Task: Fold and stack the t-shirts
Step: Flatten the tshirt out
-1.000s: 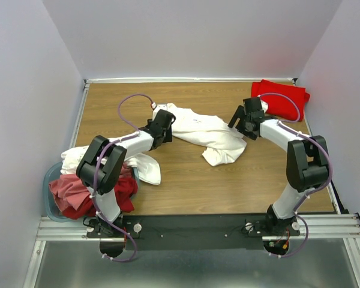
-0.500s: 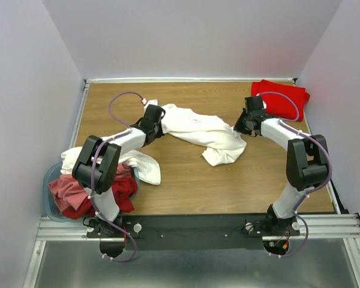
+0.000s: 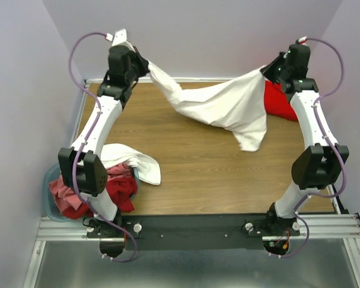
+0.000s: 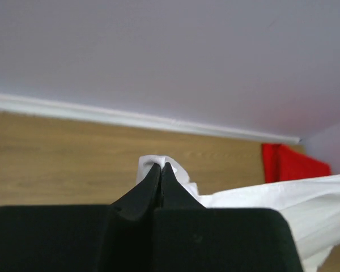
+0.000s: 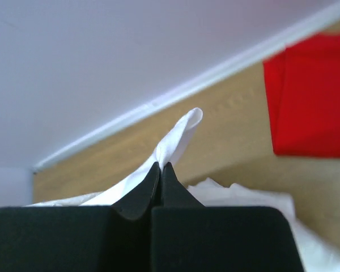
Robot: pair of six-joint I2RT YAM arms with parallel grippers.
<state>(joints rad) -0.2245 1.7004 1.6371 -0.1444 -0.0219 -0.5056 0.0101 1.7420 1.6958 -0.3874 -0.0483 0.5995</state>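
The left arm [image 3: 101, 123] and right arm [image 3: 317, 126] are extended high toward the far side. The left gripper [image 3: 145, 65] and right gripper [image 3: 265, 71] are each clamped on the white t-shirt [image 3: 228, 105], jaws pressed together.

Noted a plain white t-shirt [image 3: 228, 108], a bright red t-shirt [image 3: 280, 103], a dusty pink t-shirt [image 3: 63, 191], a pale blue tub [image 3: 47, 201], a brown wood-grain table [image 3: 216, 168] and a pale lilac wall [image 3: 198, 36].

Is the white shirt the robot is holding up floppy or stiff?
Probably very floppy: the white t-shirt sags in the middle between the left gripper and right gripper, and one end droops toward the table. Likely light too, since two small pinches carry it.
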